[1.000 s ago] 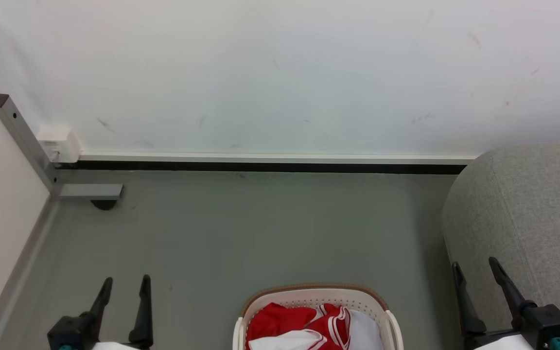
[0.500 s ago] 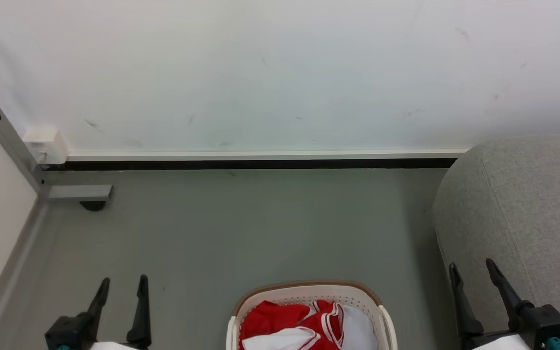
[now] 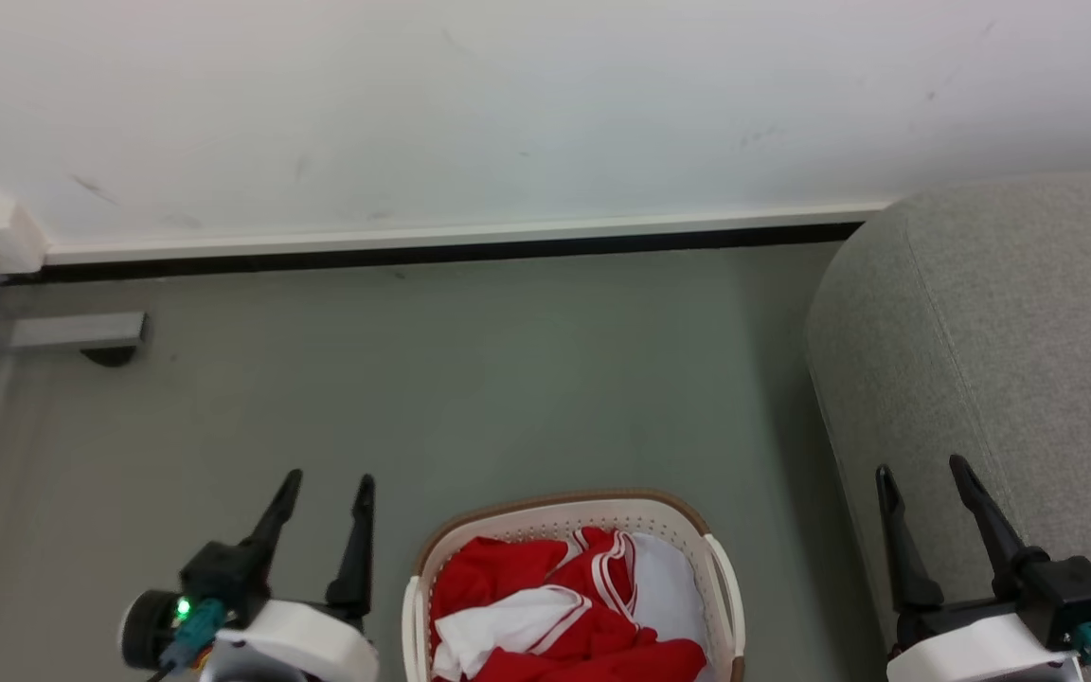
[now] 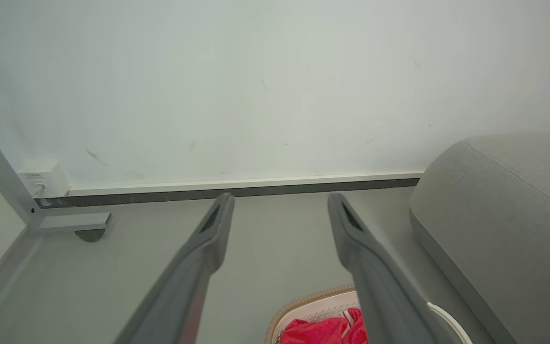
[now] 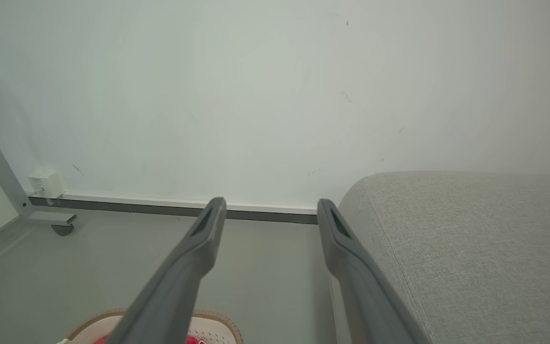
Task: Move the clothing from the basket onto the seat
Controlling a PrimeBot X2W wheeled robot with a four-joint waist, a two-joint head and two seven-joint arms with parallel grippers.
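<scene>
Clothing (image 3: 498, 580) right of left end effector (image 3: 330, 478)

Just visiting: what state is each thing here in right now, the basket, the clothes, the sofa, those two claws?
basket, upright on the floor, loaded.
clothing, crumpled inside the basket, not gripped.
seat, no clothing on the part in view.
left gripper, fingers open, holding nothing.
right gripper, fingers open, holding nothing.
</scene>
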